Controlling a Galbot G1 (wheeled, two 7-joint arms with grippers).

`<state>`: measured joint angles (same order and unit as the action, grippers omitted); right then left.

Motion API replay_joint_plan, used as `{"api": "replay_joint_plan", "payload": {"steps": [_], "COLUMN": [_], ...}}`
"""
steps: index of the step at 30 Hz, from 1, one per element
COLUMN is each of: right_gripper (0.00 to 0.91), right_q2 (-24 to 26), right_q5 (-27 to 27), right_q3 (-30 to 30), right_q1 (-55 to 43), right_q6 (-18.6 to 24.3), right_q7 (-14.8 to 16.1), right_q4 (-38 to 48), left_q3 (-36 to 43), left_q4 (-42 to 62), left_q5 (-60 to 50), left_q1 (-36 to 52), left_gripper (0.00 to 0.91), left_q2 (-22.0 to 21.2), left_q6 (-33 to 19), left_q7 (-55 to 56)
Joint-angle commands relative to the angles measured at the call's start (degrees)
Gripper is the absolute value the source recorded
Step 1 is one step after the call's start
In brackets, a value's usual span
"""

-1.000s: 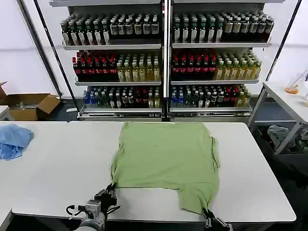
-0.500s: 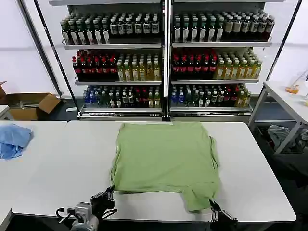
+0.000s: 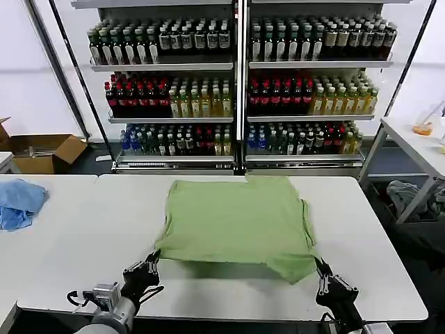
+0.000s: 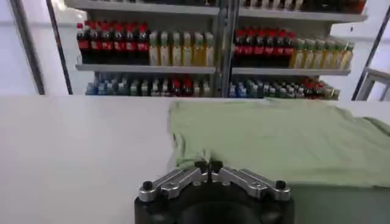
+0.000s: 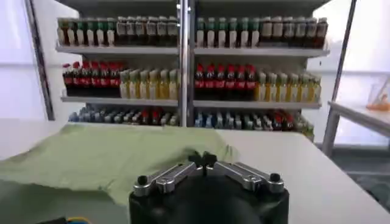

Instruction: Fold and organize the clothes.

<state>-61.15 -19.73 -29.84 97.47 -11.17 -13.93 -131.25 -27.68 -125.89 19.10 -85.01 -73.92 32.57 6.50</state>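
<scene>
Drink-bottle shelves (image 3: 236,83) fill the background; before them the white bench (image 3: 83,236) carries the green shirt (image 3: 236,219), spread plain side up across its middle, near edge lifted off the surface; a blue cloth (image 3: 17,202) lies well apart on the bench's far left; the left end effector (image 3: 151,263) is pressed together, pinching the shirt's near left corner; the right end effector (image 3: 320,271) is likewise closed, pinching the near right corner, which hangs tilted from it.
</scene>
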Motion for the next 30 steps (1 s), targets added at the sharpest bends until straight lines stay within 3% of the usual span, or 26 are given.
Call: {"api": "replay_joint_plan", "payload": {"steps": [1,20,28,29,30], "right_gripper": [0.000,0.000,0.000,0.000,0.000], "right_q2": [2.5,-0.7,-2.1,-2.2,-2.5], "right_q5": [0.1,2.5,5.0,5.2,5.8], "right_q3": [1.2,10.5,13.1,13.2,13.5], "right_q1": [-9.4,-25.8,-29.3,-29.4,-29.6], "right_q6": [-0.1,-2.3,-2.4,-2.5,-2.6], "right_q7": [-0.1,-0.2,0.5,0.6,0.7], "right_q4": [6.8,23.3,27.5,27.7,28.0], "left_q3": [1.7,6.1,7.0,7.0,7.0], "left_q4": [7.1,26.6,29.8,29.9,29.9], "left_q5": [-4.1,-15.1,-17.8,-17.8,-17.7], "left_q1": [8.0,21.6,23.5,23.6,23.6], "left_gripper": [0.020,0.020,0.020,0.040,0.212], "left_q2": [-1.6,-5.6,-7.0,-6.9,-6.9], "left_q6": [-0.5,-3.5,-4.0,-4.1,-4.1], "left_q7": [0.7,1.9,2.0,1.9,1.8]}}
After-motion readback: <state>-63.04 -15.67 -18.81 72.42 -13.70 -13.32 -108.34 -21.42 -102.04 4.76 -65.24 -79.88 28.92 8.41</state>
